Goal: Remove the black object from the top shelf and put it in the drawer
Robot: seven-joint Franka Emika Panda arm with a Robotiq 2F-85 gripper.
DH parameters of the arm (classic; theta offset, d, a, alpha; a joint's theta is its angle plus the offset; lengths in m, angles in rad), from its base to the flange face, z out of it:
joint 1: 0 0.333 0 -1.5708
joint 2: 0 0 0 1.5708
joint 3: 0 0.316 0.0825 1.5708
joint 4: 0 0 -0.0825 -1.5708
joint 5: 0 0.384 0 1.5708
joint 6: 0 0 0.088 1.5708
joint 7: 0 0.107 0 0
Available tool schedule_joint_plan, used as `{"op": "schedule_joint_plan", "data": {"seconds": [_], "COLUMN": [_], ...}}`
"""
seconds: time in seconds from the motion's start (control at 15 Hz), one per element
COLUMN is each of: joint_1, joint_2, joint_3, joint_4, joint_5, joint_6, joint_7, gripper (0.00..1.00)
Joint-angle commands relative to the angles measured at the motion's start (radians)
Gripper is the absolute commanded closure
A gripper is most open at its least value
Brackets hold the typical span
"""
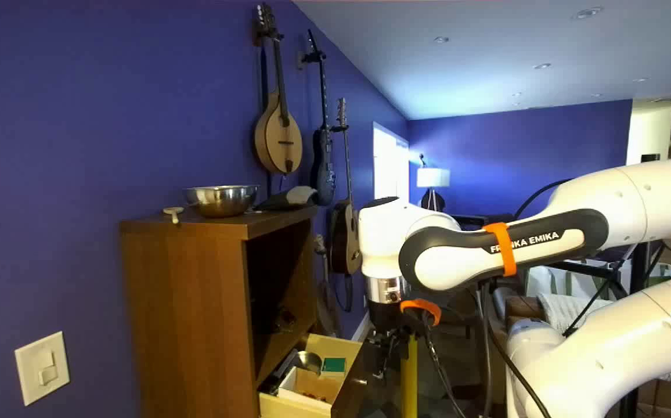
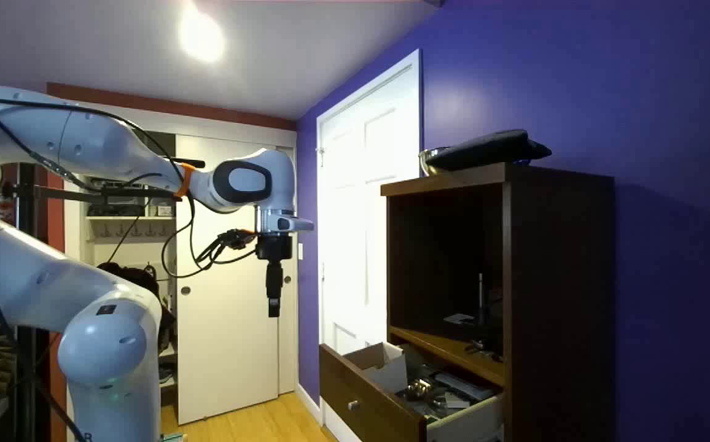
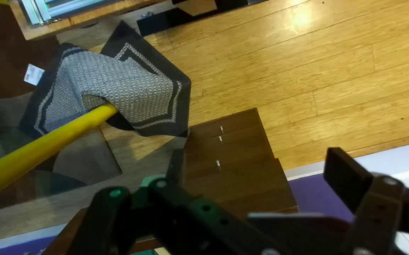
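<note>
The top shelf [image 2: 435,258] is the dark open compartment of the brown cabinet. Inside it, a small black spindly object [image 2: 484,350] lies near the side wall, beside an upright thin rod [image 2: 481,298]. A dark shape [image 1: 285,318] also shows there in an exterior view, too dim to make out. The drawer [image 2: 465,420] below is pulled out; its pale wall shows in both exterior views [image 1: 295,406]. My gripper [image 2: 274,307] points down, in front of the cabinet and apart from it. In the wrist view its fingers [image 3: 257,159] are wide apart with nothing between them.
A black pouch [image 2: 490,150] and a metal bowl [image 1: 222,200] stand on the cabinet's top board. The drawer holds a white box [image 1: 306,386], a green box [image 1: 334,365] and loose items. A yellow pole [image 1: 409,377] stands near my gripper. A grey rug [image 3: 130,88] lies below.
</note>
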State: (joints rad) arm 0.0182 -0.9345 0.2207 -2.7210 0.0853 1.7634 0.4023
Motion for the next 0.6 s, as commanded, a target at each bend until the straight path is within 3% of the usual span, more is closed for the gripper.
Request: {"op": "schedule_joint_plan", "data": {"seconds": [0.0, 0.2, 0.33, 0.53], "joint_1": [-0.002, -0.012, -0.033, -0.040], "joint_2": [0.000, -0.015, -0.025, 0.067], "joint_3": [0.001, -0.023, -0.095, -0.197], "joint_4": [0.002, -0.002, 0.012, 0.076], "joint_5": [0.001, -0.025, -0.047, -0.039], "joint_6": [-0.002, 0.044, 0.135, 0.301], "joint_7": [-0.002, -0.040, -0.112, -0.246], "gripper": [0.00, 0.00, 0.00, 0.00]}}
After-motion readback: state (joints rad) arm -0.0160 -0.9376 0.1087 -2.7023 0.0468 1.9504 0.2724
